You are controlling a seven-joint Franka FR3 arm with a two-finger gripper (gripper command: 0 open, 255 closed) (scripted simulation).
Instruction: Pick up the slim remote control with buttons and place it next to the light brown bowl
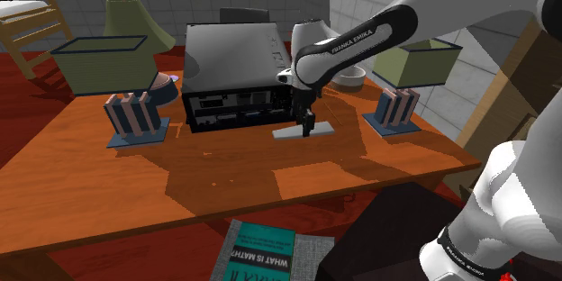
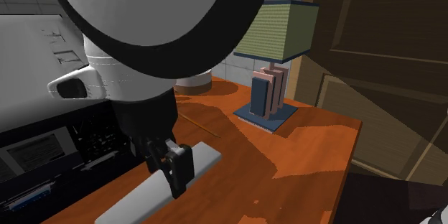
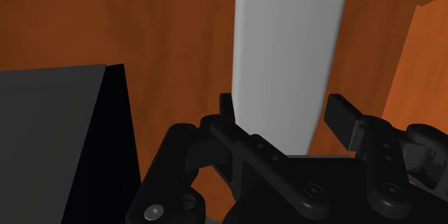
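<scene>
**Pincer Open Over Remote**

The pincer (image 1: 307, 126) points down and stands open. Its fingers (image 3: 343, 117) straddle the slim grey remote (image 3: 287, 36) without clasping it. The remote lies flat on the wooden tabletop (image 1: 108, 180), just in front of a black box (image 1: 230, 63). A pale bowl (image 1: 353, 76) sits behind the arm, near a green-shaded lamp (image 1: 416, 63).

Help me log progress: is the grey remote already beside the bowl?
No: the remote lies under the gripper in front of the black box, apart from the bowl farther back.
</scene>
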